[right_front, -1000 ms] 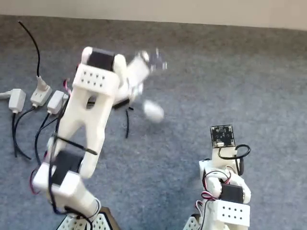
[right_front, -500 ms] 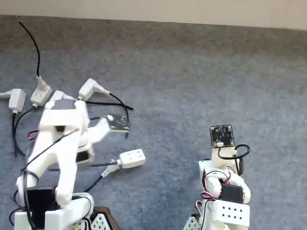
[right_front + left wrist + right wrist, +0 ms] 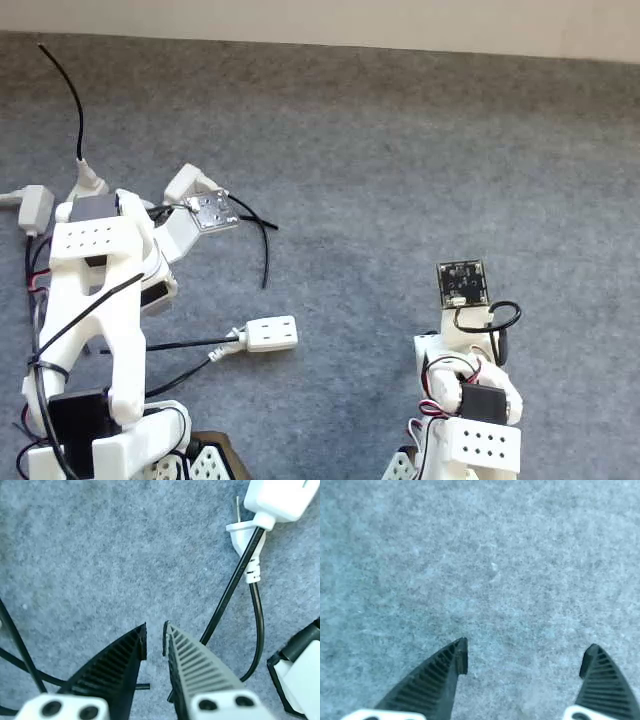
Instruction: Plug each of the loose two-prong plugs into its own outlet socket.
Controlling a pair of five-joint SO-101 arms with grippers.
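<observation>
Two arms stand at the near edge of a grey, carpet-textured counter. The left arm leans toward a cluster of white plugs and socket blocks with black cords at the counter's left side. The left hand points at bare counter, its fingers pressed almost together with only a thin slit at the tips and nothing between them. Near it lies a white two-prong plug on a black cord, its head against a white block. One outlet socket lies apart on open counter between the arms, nearer the left one. The right arm sits folded at the near right, and the right hand is spread wide over bare counter, holding nothing.
</observation>
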